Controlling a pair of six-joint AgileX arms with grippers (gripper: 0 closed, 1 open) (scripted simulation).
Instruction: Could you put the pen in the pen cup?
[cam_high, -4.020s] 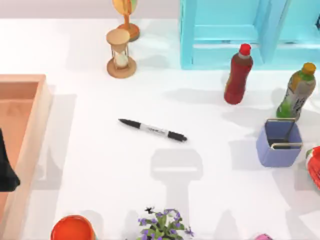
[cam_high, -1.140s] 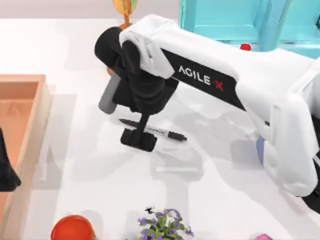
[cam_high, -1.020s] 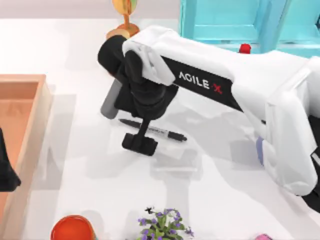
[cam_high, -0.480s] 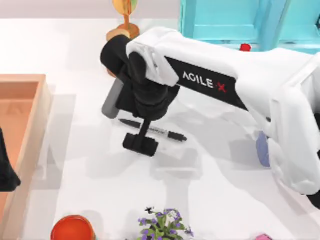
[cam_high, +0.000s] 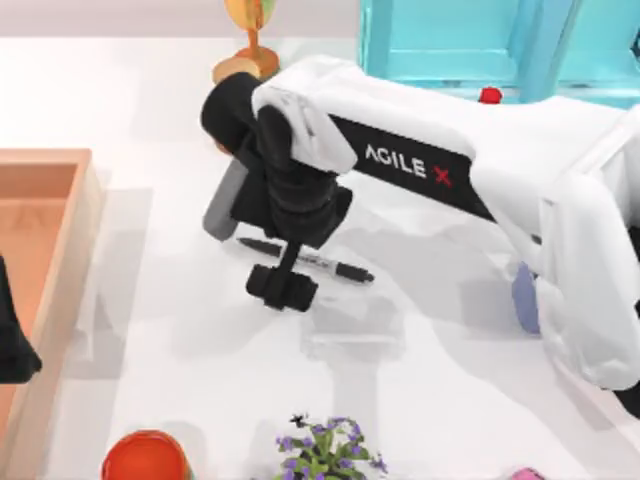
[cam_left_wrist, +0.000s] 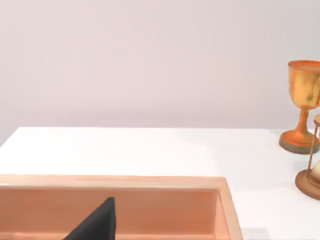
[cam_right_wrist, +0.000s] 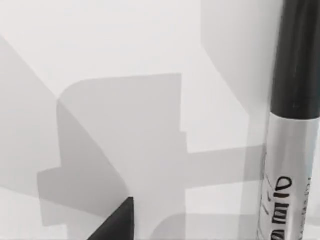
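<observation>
1. Pen (cam_high: 306, 262) lying flat on the white worktop (cam_high: 200, 350), mid-left.
2. Right end effector (cam_high: 283, 288) low over the pen; open or closed, cannot tell.
3. Pen cup (cam_high: 524, 298) far right, mostly hidden.

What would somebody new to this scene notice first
The big white right arm stretches from the table's right side to its middle, its end effector down at the pen lying flat there. The pen cup peeks out from under that arm at the right; the left end effector sits parked over the wooden tray.
</observation>
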